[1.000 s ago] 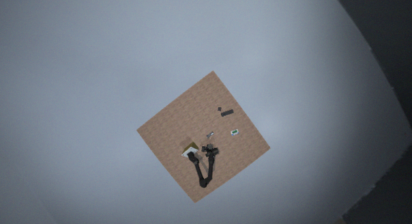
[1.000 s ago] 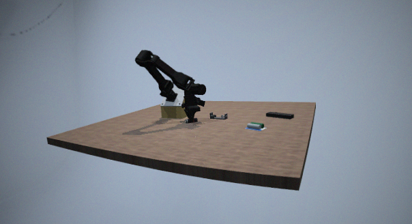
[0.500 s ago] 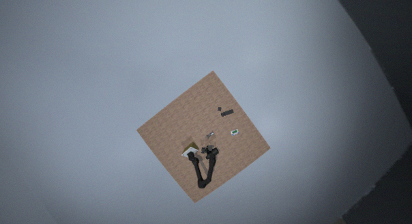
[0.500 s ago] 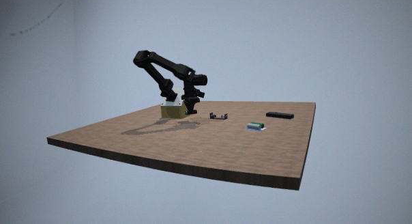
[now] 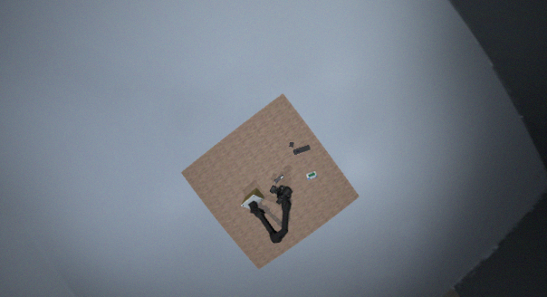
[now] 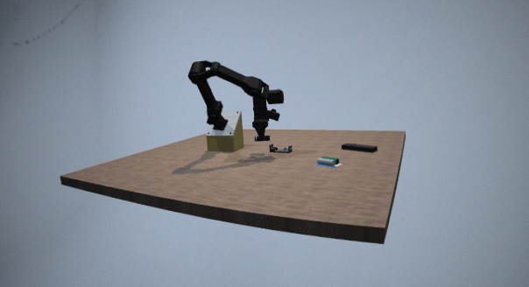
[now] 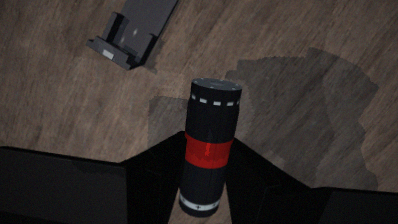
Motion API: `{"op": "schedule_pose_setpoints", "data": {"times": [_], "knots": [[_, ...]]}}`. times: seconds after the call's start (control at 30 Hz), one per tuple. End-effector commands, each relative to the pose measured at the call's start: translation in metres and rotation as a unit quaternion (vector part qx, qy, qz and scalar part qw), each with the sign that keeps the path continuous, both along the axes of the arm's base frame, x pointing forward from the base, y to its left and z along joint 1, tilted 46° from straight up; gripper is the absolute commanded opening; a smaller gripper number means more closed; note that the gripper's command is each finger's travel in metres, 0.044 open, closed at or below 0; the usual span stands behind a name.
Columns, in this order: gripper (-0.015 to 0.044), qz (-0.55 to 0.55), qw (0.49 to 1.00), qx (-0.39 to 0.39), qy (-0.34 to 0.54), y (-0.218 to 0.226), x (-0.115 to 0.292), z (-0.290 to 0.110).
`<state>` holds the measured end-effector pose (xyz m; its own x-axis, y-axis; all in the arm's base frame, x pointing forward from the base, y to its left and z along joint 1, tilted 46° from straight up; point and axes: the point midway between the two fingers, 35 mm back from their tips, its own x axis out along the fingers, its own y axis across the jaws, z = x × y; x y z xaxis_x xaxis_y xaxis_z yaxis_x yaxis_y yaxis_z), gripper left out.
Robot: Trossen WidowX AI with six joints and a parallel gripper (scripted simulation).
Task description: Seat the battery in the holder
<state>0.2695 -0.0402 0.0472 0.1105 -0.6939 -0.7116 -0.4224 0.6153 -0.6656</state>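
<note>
A black battery (image 7: 212, 117) (image 6: 268, 138) with a red band lies level between the fingers of my gripper (image 7: 206, 142) (image 6: 262, 136), which is shut on it. The battery is held a little above the table. In the wrist view its grey end face is at the top, and the end with a pale ring and a plus mark is at the bottom. The dark grey holder (image 5: 279, 178) (image 6: 280, 150) (image 7: 147, 17) stands empty on the table, ahead and to the left of the battery in the wrist view. Only its near end shows there, angled relative to the battery; its far end is out of view.
A green and a grey cylinder (image 5: 311, 175) (image 6: 326, 162) lie on a small blue and white patch. A long black block (image 5: 302, 149) (image 6: 359, 148) lies farther off, with a small dark object (image 5: 292, 144) beside it. The arm's yellow wedge base (image 6: 225, 143) stands to the left of the gripper.
</note>
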Motion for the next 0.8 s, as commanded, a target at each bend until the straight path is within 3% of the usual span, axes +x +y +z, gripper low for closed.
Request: {"op": "schedule_pose_setpoints", "data": {"times": [0.0, 0.4, 0.77], "knots": [[0.0074, -0.033, 0.999, 0.007, -0.038, 0.016, 0.015, -0.007], [0.0074, -0.155, 0.976, 0.023, -0.153, 0.067, 0.046, -0.043], [0.0074, -0.18, 0.975, 0.013, -0.13, 0.059, 0.046, -0.05]]}}
